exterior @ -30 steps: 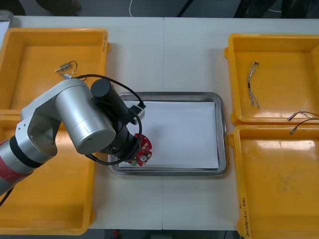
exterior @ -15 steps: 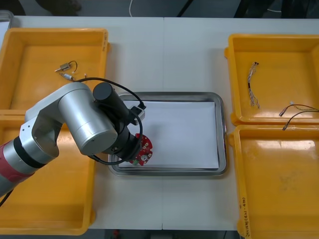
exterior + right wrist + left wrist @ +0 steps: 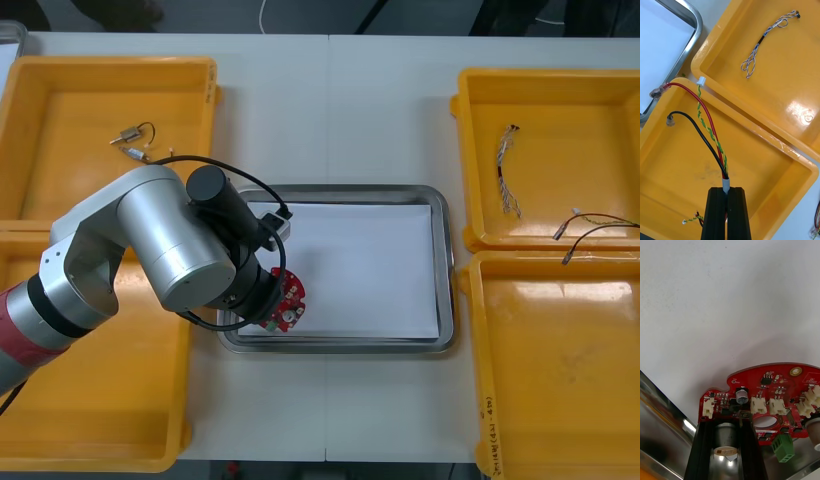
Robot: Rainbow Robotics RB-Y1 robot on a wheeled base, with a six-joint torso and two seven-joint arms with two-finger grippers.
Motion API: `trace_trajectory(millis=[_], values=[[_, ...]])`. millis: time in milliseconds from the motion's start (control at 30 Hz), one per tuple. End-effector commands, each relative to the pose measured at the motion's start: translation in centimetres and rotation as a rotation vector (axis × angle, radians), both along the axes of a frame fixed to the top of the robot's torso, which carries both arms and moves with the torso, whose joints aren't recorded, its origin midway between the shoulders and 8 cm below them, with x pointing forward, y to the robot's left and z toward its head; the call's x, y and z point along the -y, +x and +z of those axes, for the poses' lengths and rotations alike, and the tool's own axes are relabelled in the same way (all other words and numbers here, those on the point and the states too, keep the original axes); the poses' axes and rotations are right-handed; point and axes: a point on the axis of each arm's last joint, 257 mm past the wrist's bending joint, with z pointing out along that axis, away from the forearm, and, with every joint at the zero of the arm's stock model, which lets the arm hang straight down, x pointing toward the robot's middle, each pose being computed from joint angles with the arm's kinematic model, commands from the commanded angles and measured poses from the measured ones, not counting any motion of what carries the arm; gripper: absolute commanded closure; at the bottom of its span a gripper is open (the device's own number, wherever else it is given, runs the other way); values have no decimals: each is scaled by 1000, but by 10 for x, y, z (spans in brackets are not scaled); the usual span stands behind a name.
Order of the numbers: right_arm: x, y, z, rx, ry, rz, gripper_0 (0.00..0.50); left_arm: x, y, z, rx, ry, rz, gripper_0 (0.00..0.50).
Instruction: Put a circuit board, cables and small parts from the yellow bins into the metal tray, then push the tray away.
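— Two grippers at work?
— Yes. The left gripper (image 3: 731, 420) grasps a capacitor on the round red circuit board (image 3: 752, 380), its fingers apart by that width. The board is at the near left corner of the metal tray (image 3: 447, 260), over its white inside.
— And the right?
— The right gripper (image 3: 728, 189) is clenched on a cable of red, black and green-yellow wires (image 3: 710, 120), above the near right yellow bin (image 3: 752, 125). A twisted blue and white cable (image 3: 756, 52) lies in the far right yellow bin (image 3: 797, 56).
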Motion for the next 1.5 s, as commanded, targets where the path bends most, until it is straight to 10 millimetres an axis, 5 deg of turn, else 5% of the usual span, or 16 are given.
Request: trace_trajectory(millis=[33,400,767,1067,1500], values=[[-5,-1,9,28,-92,82,500,16,8,14,28,-49,59,0],[-8,0,9,29,-103,97,500,19,7,20,34,-64,68,0],[-27,9,10,38,-121,157,500,7,-6,76,42,-89,92,0],[-62,18,5,28,-160,271,500,-31,-2,122,68,-93,181,0],[-145,33,2,46,-187,509,500,-95,41,174,153,-195,394,0]])
